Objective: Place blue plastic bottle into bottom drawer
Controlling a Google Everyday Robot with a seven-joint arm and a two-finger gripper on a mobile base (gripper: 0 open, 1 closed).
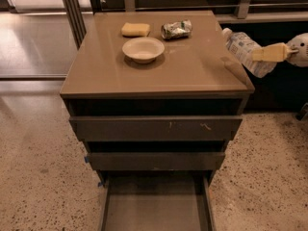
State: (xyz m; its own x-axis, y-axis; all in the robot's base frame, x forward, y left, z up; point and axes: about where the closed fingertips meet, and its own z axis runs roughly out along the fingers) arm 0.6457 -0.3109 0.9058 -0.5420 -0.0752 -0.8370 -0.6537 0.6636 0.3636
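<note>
The blue plastic bottle [244,51] is a clear bottle with a pale blue-white label and white cap. It hangs in the air off the right edge of the cabinet top, cap pointing left. My gripper [269,53] is shut on the bottle, with a tan finger [270,52] across its body and the white arm reaching in from the right edge. The bottom drawer [156,208] is pulled open at the foot of the cabinet, a shallow tray with a flat grey floor and nothing in it.
On the cabinet top [192,71] stand a white bowl [143,48], a yellow sponge [135,29] and a crushed silvery-green can [176,29]. Two plain drawers [155,128] above the bottom one stick out slightly. Speckled floor lies on both sides.
</note>
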